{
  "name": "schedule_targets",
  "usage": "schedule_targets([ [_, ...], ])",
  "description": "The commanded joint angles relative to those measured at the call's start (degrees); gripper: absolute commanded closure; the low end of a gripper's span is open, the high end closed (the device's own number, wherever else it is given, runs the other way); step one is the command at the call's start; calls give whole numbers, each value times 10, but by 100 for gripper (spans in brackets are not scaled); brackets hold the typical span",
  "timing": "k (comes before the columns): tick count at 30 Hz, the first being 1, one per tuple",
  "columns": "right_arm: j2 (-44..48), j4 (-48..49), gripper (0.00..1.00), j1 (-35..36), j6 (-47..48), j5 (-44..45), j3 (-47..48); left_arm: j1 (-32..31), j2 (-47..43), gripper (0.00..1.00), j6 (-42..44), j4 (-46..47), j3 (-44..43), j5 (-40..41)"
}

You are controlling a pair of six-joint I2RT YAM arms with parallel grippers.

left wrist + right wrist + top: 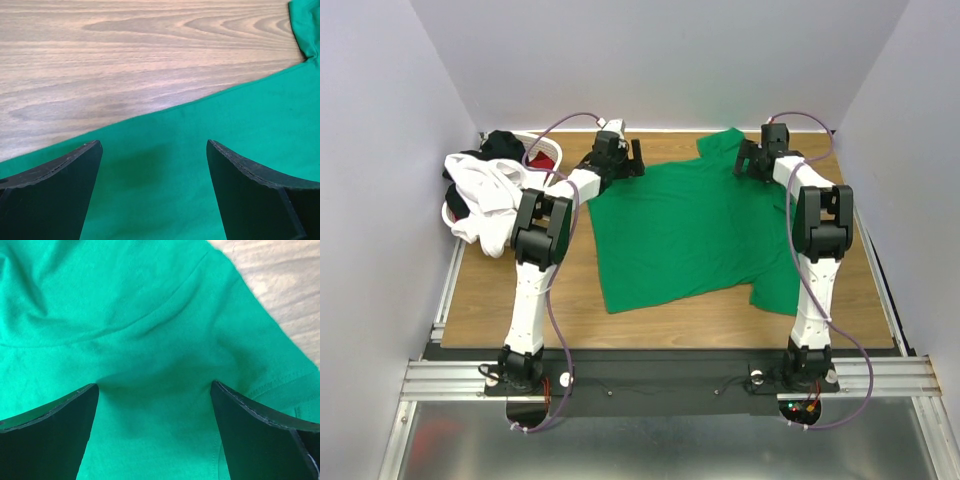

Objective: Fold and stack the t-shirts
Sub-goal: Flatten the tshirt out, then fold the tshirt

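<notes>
A large bright green t-shirt lies spread on the wooden table. My left gripper is open and low over its far left edge; the left wrist view shows green cloth between the spread fingers. My right gripper is open, low over the far right shoulder area; green cloth fills that view and bunches between the fingers. White, black and red shirts are piled at the far left.
A white lattice basket sits at the far left under the piled shirts, some white cloth spilling onto the table. Bare wood lies beyond the green shirt's edge. Walls enclose the table on three sides.
</notes>
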State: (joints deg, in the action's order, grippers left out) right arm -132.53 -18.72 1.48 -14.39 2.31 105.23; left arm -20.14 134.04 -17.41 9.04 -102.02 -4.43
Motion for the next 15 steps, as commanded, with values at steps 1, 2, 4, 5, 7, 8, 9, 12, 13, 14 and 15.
schedule_targets([
  [1,30,-43,0,0,-9,-29,-27,-7,-96,3,11,22,39,13],
  [2,37,-43,0,-1,-8,-29,-32,-9,-112,3,11,33,58,19],
  [4,63,-43,0,-1,-6,-29,-49,-17,-139,3,6,58,111,31],
  [5,74,-43,0,-1,-5,-27,-56,-20,-158,3,4,63,127,35],
  [7,103,-42,0,1,0,-27,-74,-23,-170,3,-3,70,152,38],
  [8,113,-40,0,0,1,-11,-95,-23,-175,3,-8,71,173,37],
  [9,122,-39,0,0,1,-8,-106,-23,-175,3,-9,70,182,38],
  [12,149,-30,0,0,8,-1,-140,-23,-175,3,-17,75,213,37],
  [13,152,-30,0,0,9,0,-145,-23,-173,3,-18,77,217,37],
  [14,158,-30,0,0,13,8,-150,-23,-165,3,-20,77,219,35],
  [15,160,-29,0,0,15,12,-159,-23,-160,3,-19,75,217,32],
])
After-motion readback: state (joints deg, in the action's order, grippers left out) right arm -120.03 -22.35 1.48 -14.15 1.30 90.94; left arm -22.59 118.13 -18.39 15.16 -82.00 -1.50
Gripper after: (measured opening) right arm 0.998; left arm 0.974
